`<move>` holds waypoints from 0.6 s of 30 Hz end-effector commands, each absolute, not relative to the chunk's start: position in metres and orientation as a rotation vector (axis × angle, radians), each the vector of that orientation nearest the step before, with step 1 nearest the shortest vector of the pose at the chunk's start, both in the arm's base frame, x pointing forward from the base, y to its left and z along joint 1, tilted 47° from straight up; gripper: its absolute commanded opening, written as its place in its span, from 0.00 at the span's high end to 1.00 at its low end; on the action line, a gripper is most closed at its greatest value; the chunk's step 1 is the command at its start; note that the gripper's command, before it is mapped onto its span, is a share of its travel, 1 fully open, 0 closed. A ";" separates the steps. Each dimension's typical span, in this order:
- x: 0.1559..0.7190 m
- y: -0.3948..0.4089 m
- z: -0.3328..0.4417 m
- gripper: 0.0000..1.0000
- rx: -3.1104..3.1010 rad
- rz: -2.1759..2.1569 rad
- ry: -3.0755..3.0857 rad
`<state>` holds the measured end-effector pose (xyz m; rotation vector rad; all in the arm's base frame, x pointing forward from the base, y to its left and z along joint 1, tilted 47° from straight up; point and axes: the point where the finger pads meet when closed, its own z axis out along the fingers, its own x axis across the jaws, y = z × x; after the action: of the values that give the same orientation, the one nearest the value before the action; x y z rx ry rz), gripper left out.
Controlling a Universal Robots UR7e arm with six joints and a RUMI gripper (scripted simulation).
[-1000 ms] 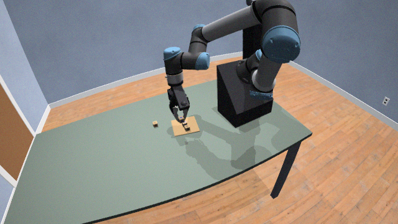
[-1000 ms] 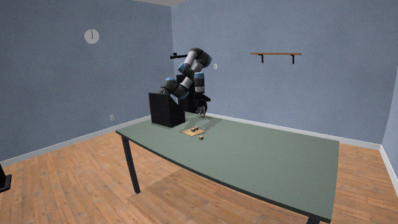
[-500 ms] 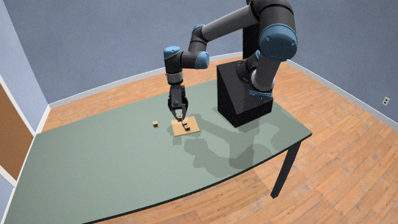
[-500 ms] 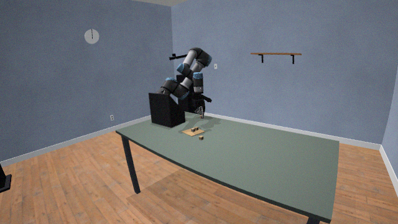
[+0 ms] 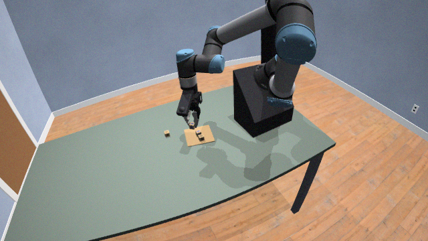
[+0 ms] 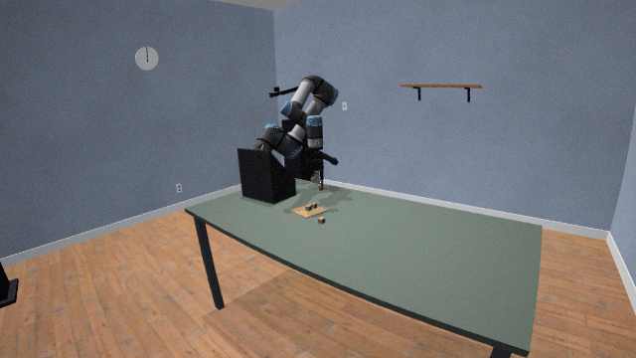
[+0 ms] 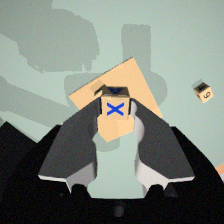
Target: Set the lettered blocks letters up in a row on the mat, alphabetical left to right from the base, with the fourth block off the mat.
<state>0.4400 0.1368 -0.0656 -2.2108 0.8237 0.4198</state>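
Note:
My gripper (image 5: 192,121) (image 6: 320,184) (image 7: 115,99) is shut on a tan block with a blue X (image 5: 191,124) (image 7: 116,110). It holds the block a little above the far corner of the tan mat (image 5: 192,140) (image 6: 301,212) (image 7: 135,80). Two letter blocks (image 5: 198,132) (image 5: 200,136) stand close together on the mat; they also show in the exterior view (image 6: 311,206). The held block hides them in the wrist view. A fourth block (image 5: 166,133) (image 6: 322,220) (image 7: 203,91) lies on the table off the mat, to the mat's left in the top view.
The black robot pedestal (image 5: 257,107) (image 6: 263,176) stands on the green table (image 5: 100,187) (image 6: 422,249) close behind the mat. The arm reaches over the mat from there.

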 end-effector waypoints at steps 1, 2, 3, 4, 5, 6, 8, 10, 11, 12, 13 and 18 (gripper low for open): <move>0.441 0.133 -0.070 0.95 -2.165 0.482 0.984; 0.441 0.132 -0.070 0.95 -2.156 0.493 1.010; 0.440 0.131 -0.071 0.95 -2.146 0.504 1.037; 0.440 0.130 -0.072 0.95 -2.136 0.515 1.063; 0.440 0.130 -0.072 0.95 -2.126 0.526 1.090; 0.440 0.129 -0.073 0.95 -2.115 0.538 1.116; 0.440 0.128 -0.075 0.95 -2.093 0.560 1.169; 0.440 0.126 -0.076 0.95 -2.070 0.582 1.221; 0.440 0.125 -0.077 0.95 -2.058 0.593 1.247; 0.440 0.125 -0.078 0.95 -2.046 0.604 1.272; 0.440 0.124 -0.079 0.95 -2.033 0.615 1.299; 0.439 0.121 -0.082 0.95 -1.976 0.661 1.409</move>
<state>0.4392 0.1245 -0.0784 -2.0365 1.2804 0.6140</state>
